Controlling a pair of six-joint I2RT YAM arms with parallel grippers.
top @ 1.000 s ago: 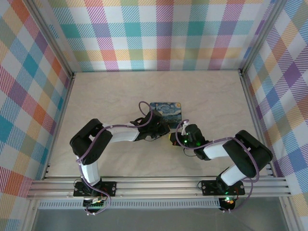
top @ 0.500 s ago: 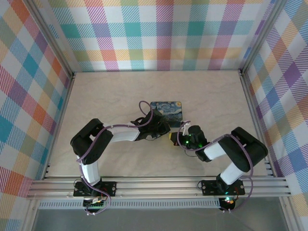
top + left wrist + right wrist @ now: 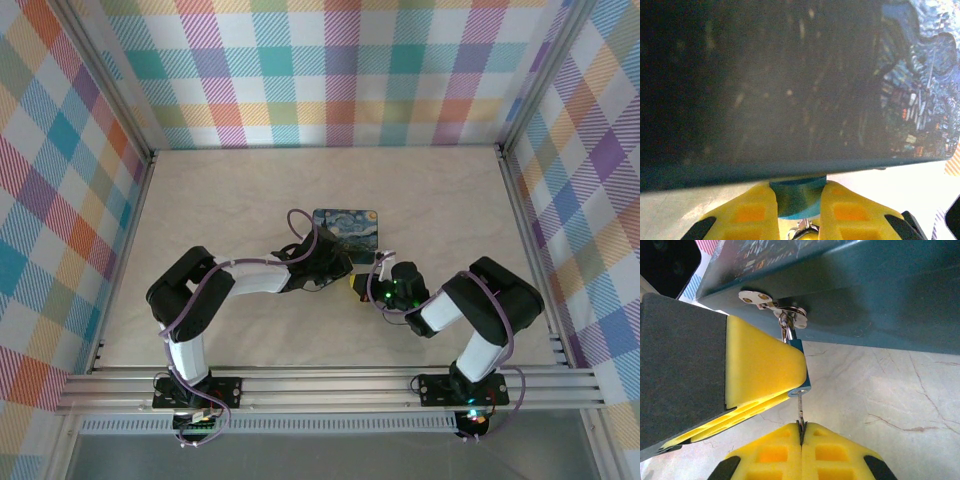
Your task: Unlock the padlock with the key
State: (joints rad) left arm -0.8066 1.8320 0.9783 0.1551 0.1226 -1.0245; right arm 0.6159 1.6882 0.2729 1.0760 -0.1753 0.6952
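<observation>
The small blue padlock (image 3: 799, 196) sits pinched between the yellow pads of my left gripper (image 3: 799, 200), which is shut on it. In the right wrist view the padlock (image 3: 805, 380) hangs by its shackle from the silver hasp (image 3: 772, 302) on the starry-night box (image 3: 880, 295). The thin silver key (image 3: 800, 407) stands with its tip in the keyhole at the lock's lower end. My right gripper (image 3: 802, 427) is shut on the key's other end. From above, both grippers meet just in front of the box (image 3: 345, 228), left gripper (image 3: 335, 272) and right gripper (image 3: 362, 288).
The box lies flat near the middle of the pale marbled table (image 3: 230, 200). Plaid walls close in the left, back and right sides. An aluminium rail (image 3: 320, 385) runs along the near edge by the arm bases.
The right arm's elbow has swung in to the left, while its wrist stays by the padlock. The left arm and the box have not visibly moved.
</observation>
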